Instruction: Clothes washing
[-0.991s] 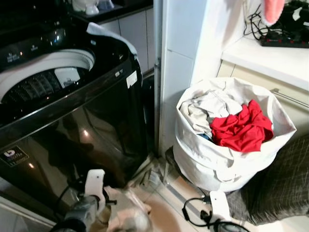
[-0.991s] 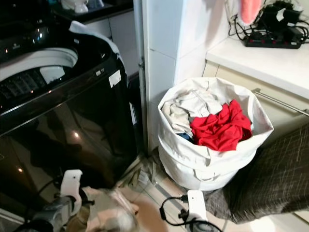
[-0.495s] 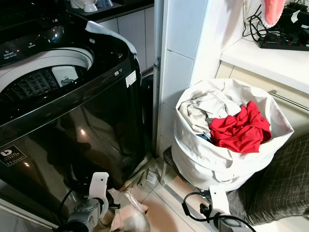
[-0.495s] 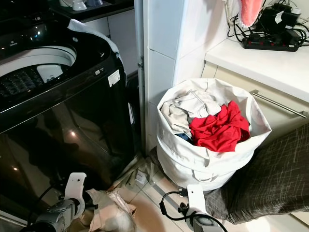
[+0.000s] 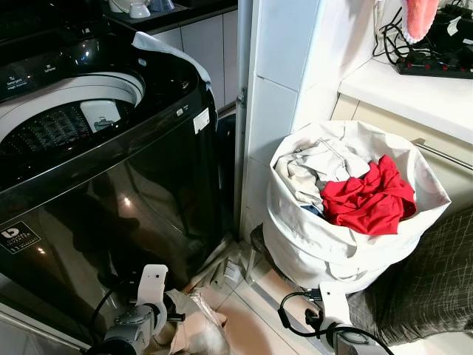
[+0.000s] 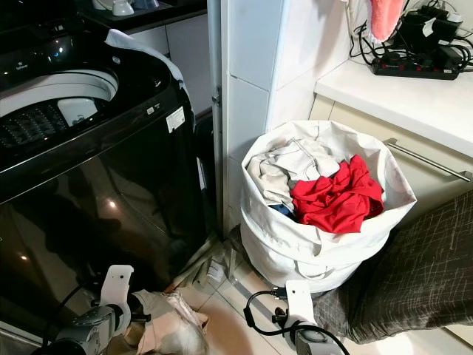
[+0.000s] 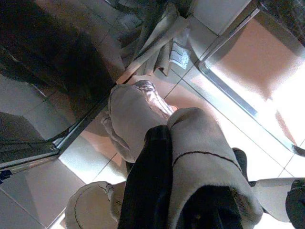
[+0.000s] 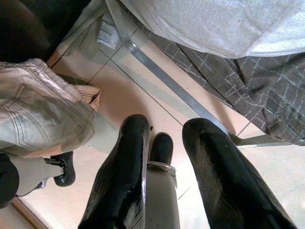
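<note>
Left hand (image 7: 157,191) holds beige trousers (image 7: 138,114) low | right hand (image 8: 162,157) narrow, empty | washing machine (image 5: 111,148) open | laundry bag (image 5: 310,251) full: most loading left

The washing machine (image 5: 111,170) carries a small badge (image 5: 18,238) low on its glossy black front, with a white round logo and a line of lettering too small to read. A white sticker (image 5: 201,120) near its top front corner and the markings on its control panel (image 5: 44,70) show print, but none of it can be made out.
</note>
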Available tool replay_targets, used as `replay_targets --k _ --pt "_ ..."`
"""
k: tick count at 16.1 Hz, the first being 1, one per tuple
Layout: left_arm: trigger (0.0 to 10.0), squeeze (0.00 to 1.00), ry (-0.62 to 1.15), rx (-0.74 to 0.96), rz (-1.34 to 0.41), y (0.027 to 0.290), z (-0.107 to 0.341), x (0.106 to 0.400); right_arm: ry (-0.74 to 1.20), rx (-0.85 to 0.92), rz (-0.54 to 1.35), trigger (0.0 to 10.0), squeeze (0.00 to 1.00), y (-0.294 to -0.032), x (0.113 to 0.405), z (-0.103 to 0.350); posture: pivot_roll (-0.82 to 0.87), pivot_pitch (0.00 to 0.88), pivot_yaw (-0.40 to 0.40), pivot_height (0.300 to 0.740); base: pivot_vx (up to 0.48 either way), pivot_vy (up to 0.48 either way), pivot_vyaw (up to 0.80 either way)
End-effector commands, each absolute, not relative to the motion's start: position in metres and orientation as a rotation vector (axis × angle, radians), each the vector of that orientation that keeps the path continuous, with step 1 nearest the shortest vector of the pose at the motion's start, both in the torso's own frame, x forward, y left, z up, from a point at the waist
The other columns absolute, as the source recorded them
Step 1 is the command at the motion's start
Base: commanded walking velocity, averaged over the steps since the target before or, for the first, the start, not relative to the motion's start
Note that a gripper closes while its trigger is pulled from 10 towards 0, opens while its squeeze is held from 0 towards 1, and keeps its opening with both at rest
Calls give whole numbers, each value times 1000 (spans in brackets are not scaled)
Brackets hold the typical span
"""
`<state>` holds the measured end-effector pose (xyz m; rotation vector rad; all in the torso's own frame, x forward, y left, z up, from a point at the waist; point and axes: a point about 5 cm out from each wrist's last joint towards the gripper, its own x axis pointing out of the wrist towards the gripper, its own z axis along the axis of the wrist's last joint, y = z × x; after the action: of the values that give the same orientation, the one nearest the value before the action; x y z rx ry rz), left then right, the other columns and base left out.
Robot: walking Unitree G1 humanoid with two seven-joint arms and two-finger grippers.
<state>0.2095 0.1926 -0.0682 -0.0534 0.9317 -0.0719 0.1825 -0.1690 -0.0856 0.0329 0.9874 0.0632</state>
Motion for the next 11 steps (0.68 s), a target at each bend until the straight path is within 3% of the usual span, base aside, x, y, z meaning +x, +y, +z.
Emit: replay_targets --k 1,9,11 --pt "10000 0 915 -43 -79 193 -66 212 987 32 68 10000 0 -168 184 -85 13 0 -1 740 0 0 0" --pt "10000 0 920 -31 -77 193 -67 211 993 33 71 10000 0 -167 183 -85 13 0 -1 740 0 0 0" --pt "10000 0 940 -19 -109 186 -70 208 1083 60 57 10000 0 -166 159 -97 1 0 19 740 0 0 0"
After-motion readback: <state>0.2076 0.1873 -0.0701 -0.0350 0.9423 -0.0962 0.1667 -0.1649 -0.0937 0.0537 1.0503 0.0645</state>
